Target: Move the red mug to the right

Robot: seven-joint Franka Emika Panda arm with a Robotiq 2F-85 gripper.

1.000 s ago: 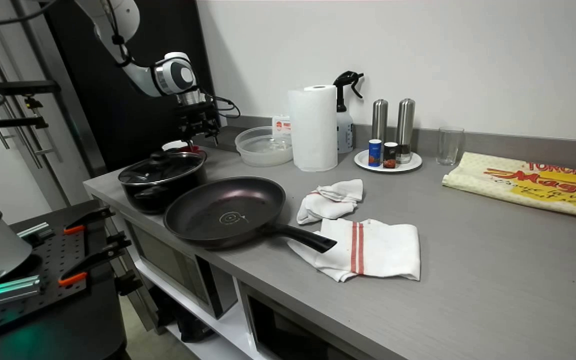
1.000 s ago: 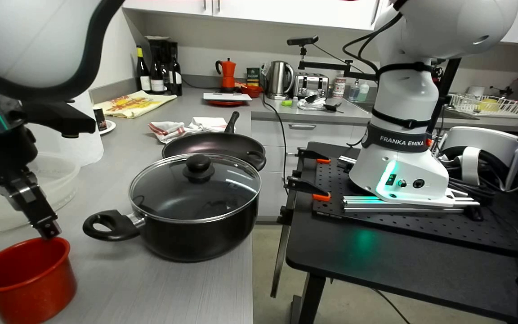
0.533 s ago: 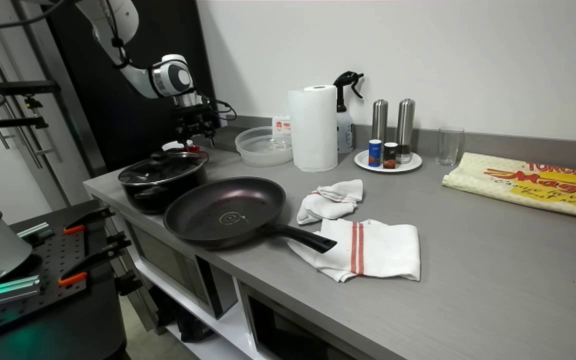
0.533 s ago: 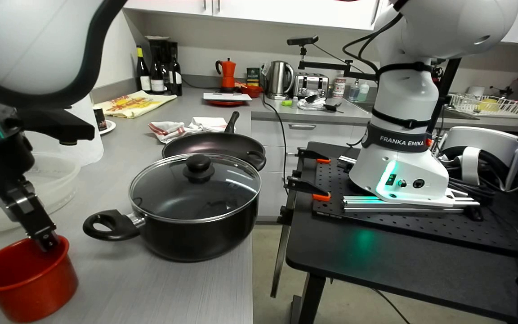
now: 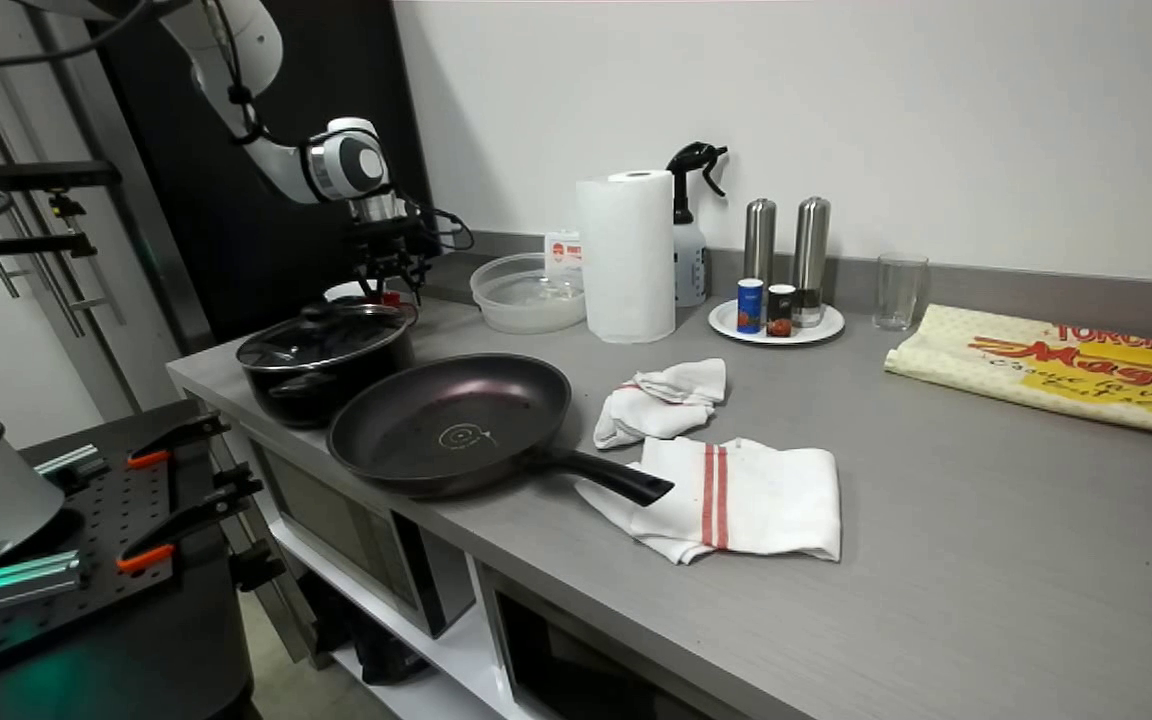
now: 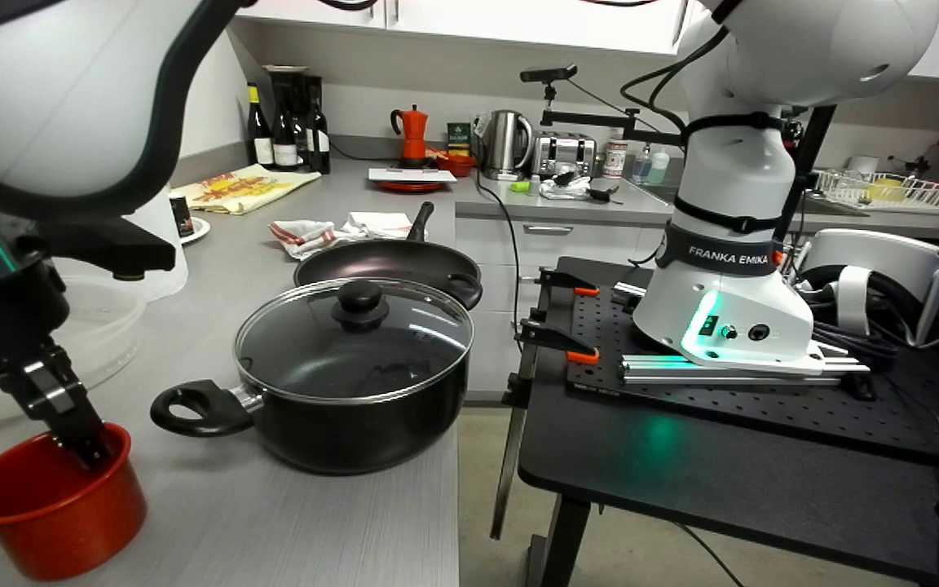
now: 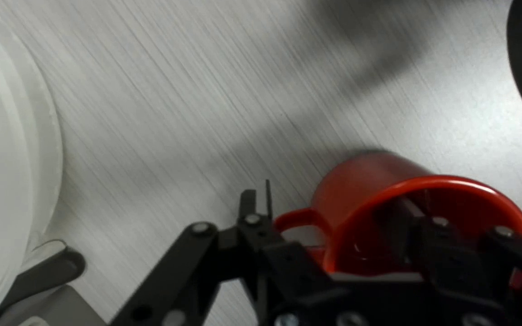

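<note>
Wrist view. Your tool [image 7: 333, 224] stands with its fingers well apart and appears to hold nothing: one finger sits inside the red mug [image 7: 360, 190], while its mate lies outside, just by the handle [image 7: 301, 219]. The handle and adjoining wall thus fall between them. The step seems to be seating the grasp. Before you draw the fingers together, make sure the outer one will bear squarely; a skewed pinch would probably turn the mug. A translucent plastic tub [image 7: 45, 140] lies well apart.

In an exterior view, you see the mug upright on the desk [image 6: 339, 530], beside and apart from the black lidded pot [image 6: 347, 375]. A fingertip sits below the mug's rim; its depth cannot be read exactly here. Lower only slightly, if at all, then squeeze gently and lift straight before any sideways travel, since dragging could tip the mug.

In an exterior view, the pot hides most of the mug, leaving a small red patch beneath your tool. Should "right" be meant as seen here, the route would run past the tub and the paper towel roll [image 5: 630, 260], with the frying pan [image 5: 451, 405] nearer the camera; the views do not settle the direction.
</note>
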